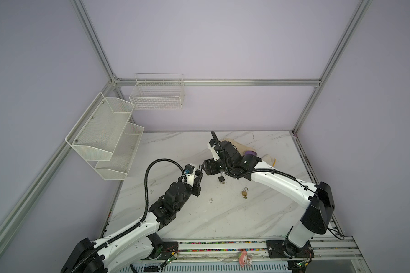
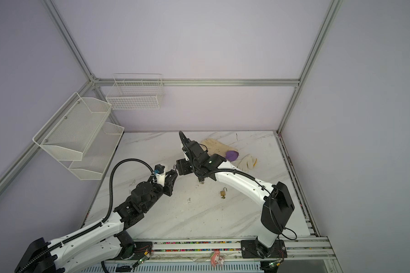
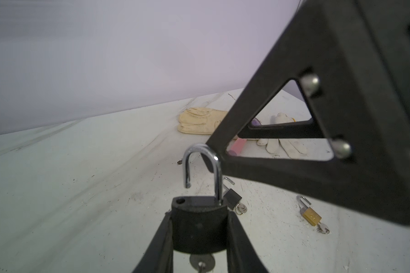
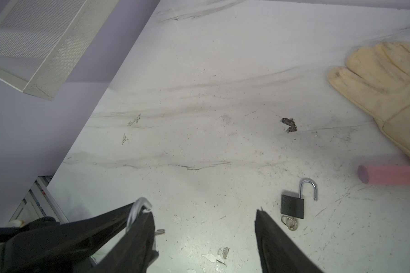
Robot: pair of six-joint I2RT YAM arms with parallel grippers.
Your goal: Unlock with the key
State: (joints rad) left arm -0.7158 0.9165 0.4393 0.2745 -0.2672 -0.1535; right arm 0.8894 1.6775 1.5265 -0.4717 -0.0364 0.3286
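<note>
Mid-frame in both top views, the left gripper (image 1: 199, 173) pinches the black padlock (image 3: 199, 224), shackle (image 3: 192, 153) already sprung, key (image 3: 202, 261) underneath. The right gripper (image 4: 202, 211) stands spread, one finger right at the shackle; a nudge there could twist the black padlock out of that pinch.

Padlock (image 3: 199, 227) between left fingers (image 3: 160, 238), key (image 3: 202, 261) in its base. On counter (image 1: 223, 217): second padlock (image 1: 221, 179) mid; third padlock (image 1: 244, 193) front-right of it; gloves (image 2: 213, 143) behind both. Shelf (image 1: 104, 137) on left wall, basket (image 1: 156, 94) on back wall.
</note>
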